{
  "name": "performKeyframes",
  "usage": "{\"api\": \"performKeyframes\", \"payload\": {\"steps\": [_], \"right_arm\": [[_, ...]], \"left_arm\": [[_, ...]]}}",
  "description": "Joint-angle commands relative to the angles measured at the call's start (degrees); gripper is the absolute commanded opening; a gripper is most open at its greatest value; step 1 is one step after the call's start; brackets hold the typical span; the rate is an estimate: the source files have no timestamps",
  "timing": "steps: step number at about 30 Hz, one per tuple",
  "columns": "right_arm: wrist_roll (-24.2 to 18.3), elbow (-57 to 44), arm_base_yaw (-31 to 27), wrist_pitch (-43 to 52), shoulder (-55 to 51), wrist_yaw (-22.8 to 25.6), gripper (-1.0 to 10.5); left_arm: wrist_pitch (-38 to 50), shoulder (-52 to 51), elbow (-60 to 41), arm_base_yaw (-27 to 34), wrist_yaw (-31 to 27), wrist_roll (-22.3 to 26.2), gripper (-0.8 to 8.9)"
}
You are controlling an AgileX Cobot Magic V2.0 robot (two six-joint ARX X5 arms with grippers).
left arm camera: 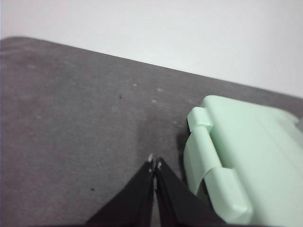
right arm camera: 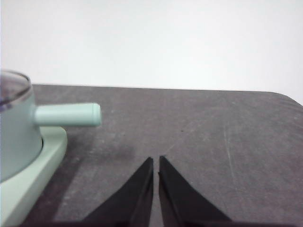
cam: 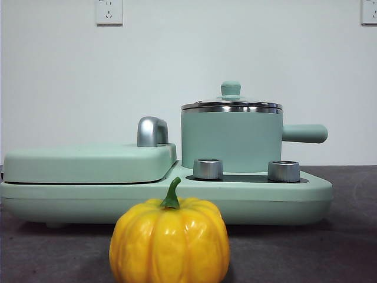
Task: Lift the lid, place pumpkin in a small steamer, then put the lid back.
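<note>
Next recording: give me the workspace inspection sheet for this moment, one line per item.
Surface: dark grey table, bare around the appliance.
Job's things: lid seated on the small steamer; pumpkin on the table in front of the appliance, upright.
Clutter: appliance base with two steel knobs; flat rectangular cover with chrome handle.
Grippers: left tool shut, over the table beside the cover; right tool shut, beside the steamer's handle; both empty.
Cables: nothing seen.
Surroundings: white wall, two sockets.

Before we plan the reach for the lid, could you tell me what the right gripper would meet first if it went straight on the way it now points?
Probably nothing: ahead of the right gripper lies bare table, then the wall. The small steamer sits off to one side.
</note>
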Motion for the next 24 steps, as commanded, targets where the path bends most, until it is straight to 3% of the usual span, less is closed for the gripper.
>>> {"api": "performKeyframes", "payload": {"steps": [1, 6, 7, 16, 24], "right_arm": [[5.31, -0.20, 0.00, 0.57, 0.00, -0.39, 0.2], [13.73, -0.15, -0.02, 1.07, 0.00, 0.37, 0.2], [14.67, -0.09, -0.07, 1.38, 0.00, 0.33, 0.2], [14.71, 6.16, -0.04, 4.83, 0.00, 0.26, 0.2], [14.95, 17.84, -0.04, -2.82, 0.37, 2.82, 0.2]], "left_arm": [[0.98, -0.07, -1.11, 0.07, -0.11, -7.56, 0.07], [2.45, -0.07, -1.11, 0.07, -0.11, -26.86, 0.07], [3.28, -0.07, -1.09, 0.07, -0.11, -28.89, 0.07], [22.47, -0.07, -0.33, 0.07, -0.11, -29.64, 0.07], [20.09, 0.33, 7.63, 0.07, -0.46, -28.46, 0.10]]}}
